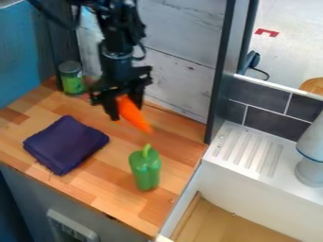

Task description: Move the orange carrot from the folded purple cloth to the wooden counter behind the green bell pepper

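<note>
The black gripper point(126, 105) hangs over the back part of the wooden counter, shut on an orange carrot point(133, 115). The carrot slants down to the right from between the fingers, its tip pointing toward the counter's middle. In front of it, to the lower right, a green bell pepper point(146, 171) with its stem pointing up is on the counter. A folded dark purple cloth point(65, 144) lies to the left of the pepper, below and left of the gripper. Behind the gripper on the left stands a green can point(71, 78).
The wooden counter point(95, 189) ends at a white sink point(252, 203) on the right, with a ribbed drainboard point(249, 149). A white and grey object point(310, 158) stands at the right edge. A dark upright post point(219, 71) and a whitish plank wall point(180, 56) rise behind.
</note>
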